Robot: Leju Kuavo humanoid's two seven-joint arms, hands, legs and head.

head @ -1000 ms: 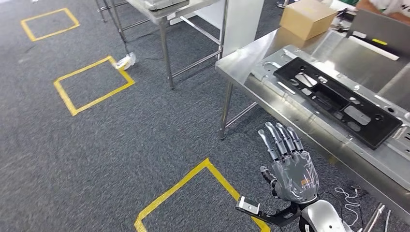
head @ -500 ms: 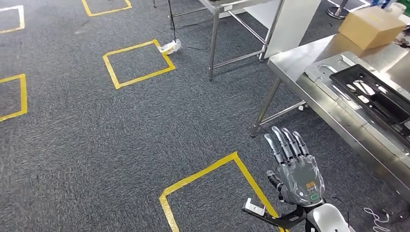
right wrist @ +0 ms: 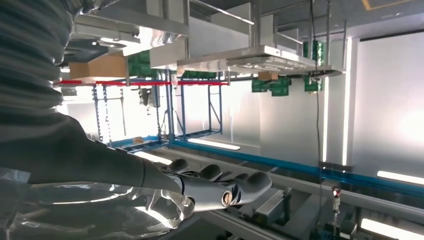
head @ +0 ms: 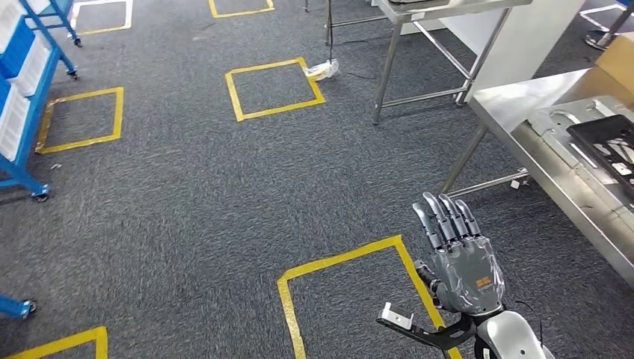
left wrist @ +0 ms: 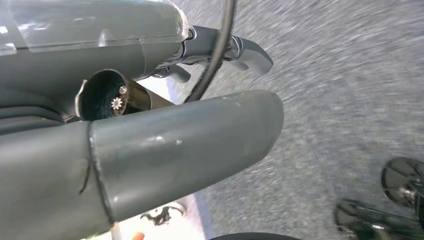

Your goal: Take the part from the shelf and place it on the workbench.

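Our right hand (head: pixel 462 263) is empty, held flat at waist level with the fingers (head: pixel 445 218) straight and together, pointing ahead over the carpet (head: pixel 187 187). In the right wrist view it reads the same: fingers extended, nothing in the palm. Our left hand (left wrist: pixel 150 145) is a blurred close-up at its own wrist camera; thumb and one dark finger visible, no object seen, but we cannot tell whether it is open or curled.

The part to fetch: we can't pick it out yet. The blue shelf (head: pixel 22 90) with pale bins sits at our far left, well apart from the hand, and the bin contents are not resolvable. A black moulded panel (head: pixel 605 146) already lies on the workbench (head: pixel 523 105) to our right, on a silver sheet-metal piece. If ours is similar, we'd judge it light, rigid, flat, with many cut-outs. Likely hard plastic, a bit slick. We'd take it along a long edge or through a cut-out, and keep it level.

Workbench is bare stainless, smooth; the part could slide when set down. Floor is grey carpet with yellow taped squares (head: pixel 273 88). A second steel table (head: pixel 441 15) stands further ahead.
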